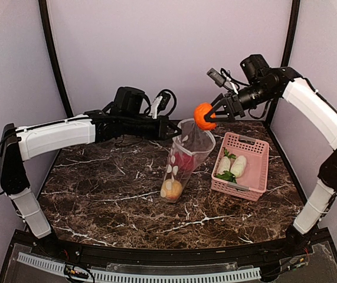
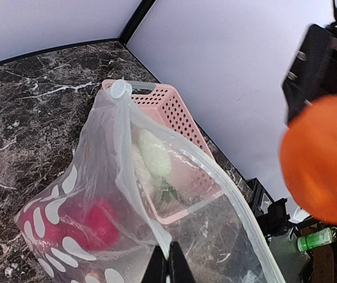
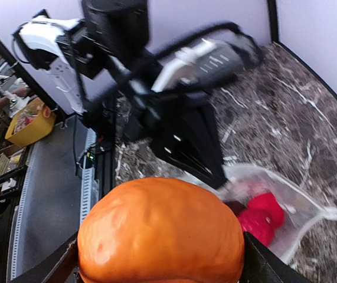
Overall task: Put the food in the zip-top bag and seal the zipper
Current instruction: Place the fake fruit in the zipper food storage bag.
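My left gripper is shut on the mouth edge of the zip-top bag, holding it upright and open on the table. In the left wrist view its fingertips pinch the rim beside the zipper. Two red balls and a yellowish piece lie inside the bag. The right gripper is shut on the orange, just above the bag's mouth. That orange fills the right wrist view, with the red balls below it. Two white radishes lie in the basket.
The pink slatted basket stands right of the bag, close to the table's right edge and side wall. The left arm reaches across the back left of the table. Grey walls close off the back and both sides.
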Tool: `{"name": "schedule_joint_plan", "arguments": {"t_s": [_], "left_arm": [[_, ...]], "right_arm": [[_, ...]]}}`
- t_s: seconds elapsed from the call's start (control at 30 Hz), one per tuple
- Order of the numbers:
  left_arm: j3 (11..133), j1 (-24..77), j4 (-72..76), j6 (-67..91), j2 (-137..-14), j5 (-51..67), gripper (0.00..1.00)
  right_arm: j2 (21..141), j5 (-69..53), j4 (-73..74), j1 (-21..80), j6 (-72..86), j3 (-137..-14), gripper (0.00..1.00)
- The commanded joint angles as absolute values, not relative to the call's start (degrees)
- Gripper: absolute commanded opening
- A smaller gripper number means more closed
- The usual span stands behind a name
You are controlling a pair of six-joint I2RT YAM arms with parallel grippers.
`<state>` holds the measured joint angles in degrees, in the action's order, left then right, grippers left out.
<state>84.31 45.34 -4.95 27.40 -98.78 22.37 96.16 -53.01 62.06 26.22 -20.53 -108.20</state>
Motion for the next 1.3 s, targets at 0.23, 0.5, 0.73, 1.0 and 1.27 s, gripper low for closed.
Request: {"name": "schedule_joint_plan", "arguments": {"t_s": [0.23, 0.5, 0.73, 1.0, 1.27], "left_arm": [[84.8, 47.46, -0.87, 36.62, -101.15, 16.31, 0.01], [83.8, 47.64, -3.14, 35.9, -98.65, 13.81, 0.01], [85.02, 47.61, -2.58, 34.06, -97.75, 11.8, 0.01], [84.28, 47.63, 1.24, 34.64, -99.15, 9.47, 0.01], [82.65, 47.59, 2.52, 32.9, -96.92, 5.95, 0.01]], "right_arm": [[97.72, -57.67, 47.89, 30.4, -14.01, -104.04, 0.8], [97.71, -52.93, 44.76, 30.98, -12.74, -100.53, 0.81], [96.61, -48.34, 42.73, 32.86, -15.16, -92.99, 0.82], [98.3, -45.61, 43.15, 33.57, -15.55, -93.24, 0.82], [98.92, -45.5, 49.19, 34.32, -18.79, -93.87, 0.99]]}}
